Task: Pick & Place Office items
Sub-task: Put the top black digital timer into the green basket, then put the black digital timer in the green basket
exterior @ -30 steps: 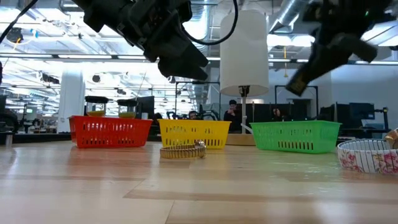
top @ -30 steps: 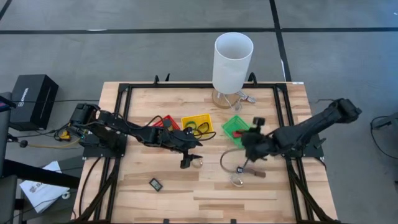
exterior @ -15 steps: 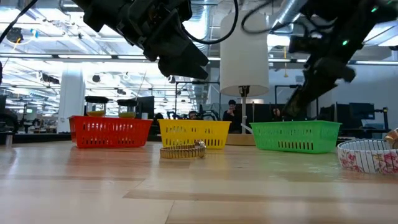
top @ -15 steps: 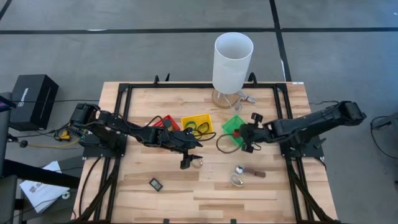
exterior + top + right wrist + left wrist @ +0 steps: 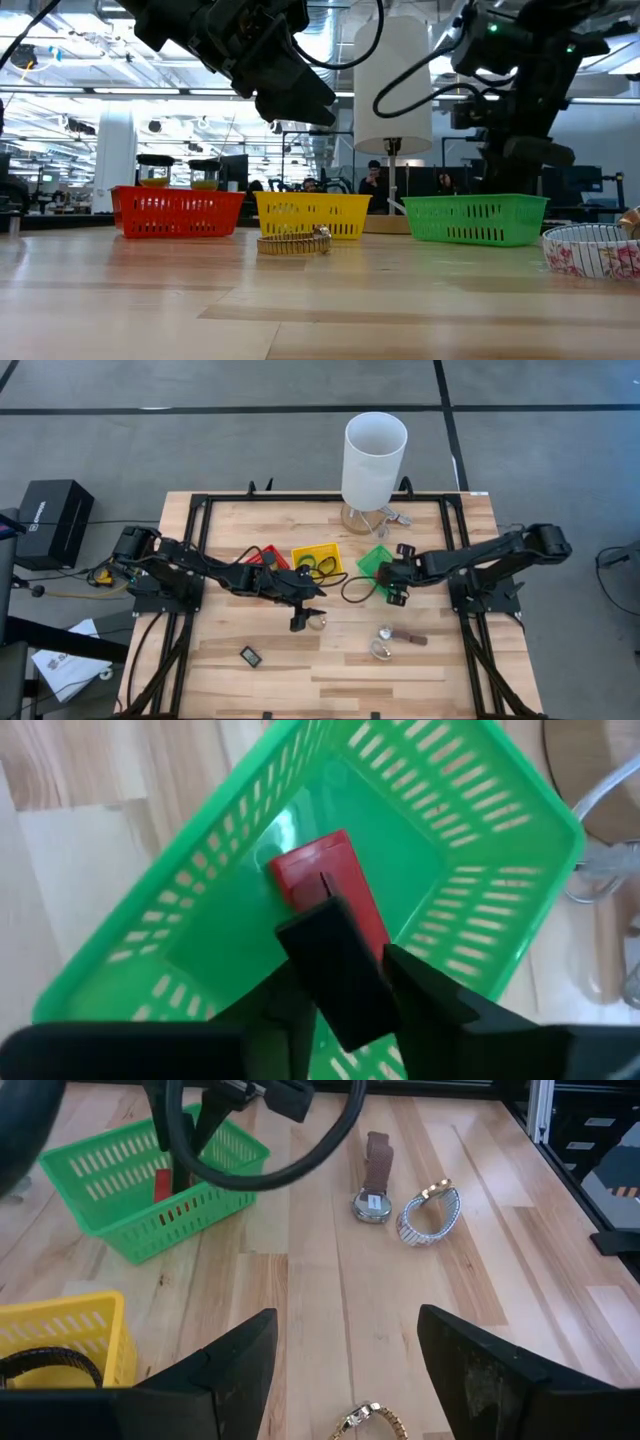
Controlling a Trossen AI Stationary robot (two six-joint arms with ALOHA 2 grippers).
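My right gripper [image 5: 392, 578] hangs over the green basket [image 5: 378, 563] and is opening around a small black rectangular piece [image 5: 330, 955]. A red rectangle [image 5: 325, 870] lies flat on the basket's floor [image 5: 400, 890] right under the piece. My left gripper [image 5: 298, 622] is open and empty, hovering over mid-table; in its wrist view [image 5: 345, 1355] a gold band [image 5: 368, 1422] lies on the wood just below the fingers. That band also shows in the high view [image 5: 318, 622] and the low view [image 5: 293, 243]. My right gripper has the black piece between its two fingers, by the piece's nearer end [image 5: 350, 1015]. The free end sticks out past the fingertips toward the basket's floor. The fingers come from above. The piece is lifted clear, above the red rectangle.
A brown-strap watch [image 5: 402, 636] and a silvery band [image 5: 380, 651] lie near centre-right. A small dark rectangle [image 5: 250, 656] lies near the front. A yellow basket [image 5: 316, 560] with dark rings and a red basket [image 5: 266, 555] stand mid-table, and a tall white cylinder [image 5: 375, 455] stands at the far edge.
My right gripper has gone from near the watch and band toward the table's far edge. It now stands over the green basket.
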